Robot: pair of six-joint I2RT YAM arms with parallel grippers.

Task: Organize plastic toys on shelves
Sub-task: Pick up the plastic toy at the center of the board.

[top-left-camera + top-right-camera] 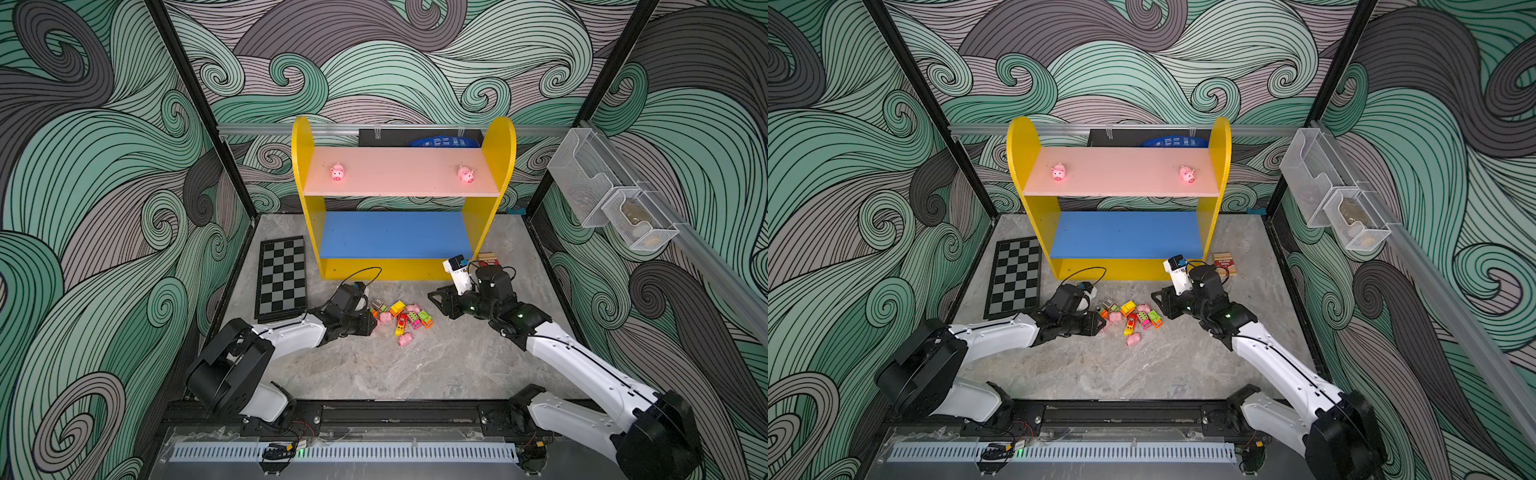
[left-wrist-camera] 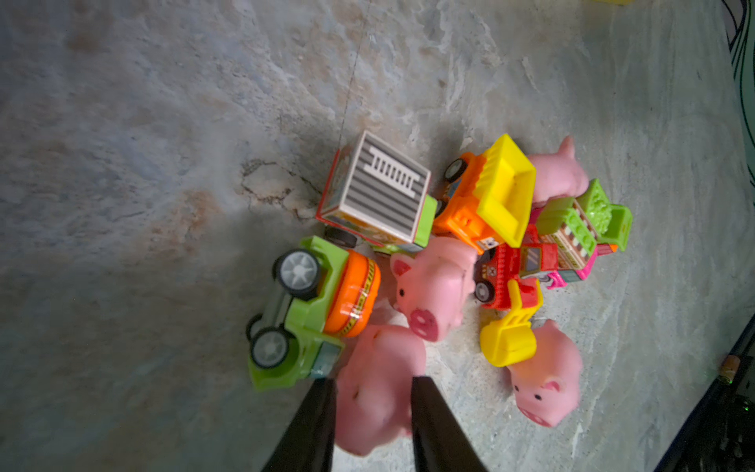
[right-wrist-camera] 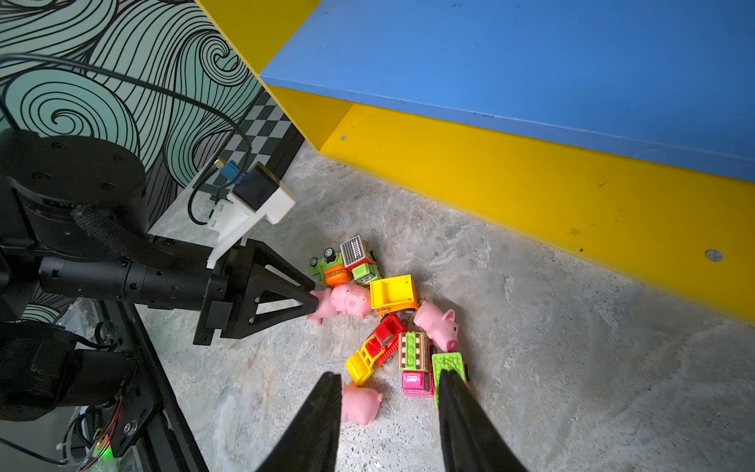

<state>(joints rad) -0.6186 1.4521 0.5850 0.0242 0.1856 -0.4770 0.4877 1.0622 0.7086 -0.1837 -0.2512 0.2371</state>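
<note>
The yellow shelves [image 1: 302,166] stand at the back, and two pink pigs [image 1: 337,172] [image 1: 466,174] sit on the pink upper board. The blue lower board [image 1: 395,235] is bare. On the floor in front lies a pile of toys [image 1: 401,316]: pigs [image 2: 433,286] and small vehicles, among them a yellow dump truck [image 2: 498,192] and a green mixer [image 2: 310,310] on its side. My left gripper [image 2: 371,388] is at the pile's left edge, shut on a pink pig [image 2: 380,380]. My right gripper [image 3: 390,376] hovers open over the pile's right side, holding nothing.
A grey-black checkerboard [image 1: 281,276] lies left of the shelves. A red-and-tan card box [image 1: 488,258] sits by their right foot, behind my right wrist. Wire mesh baskets [image 1: 615,199] hang on the right wall rail.
</note>
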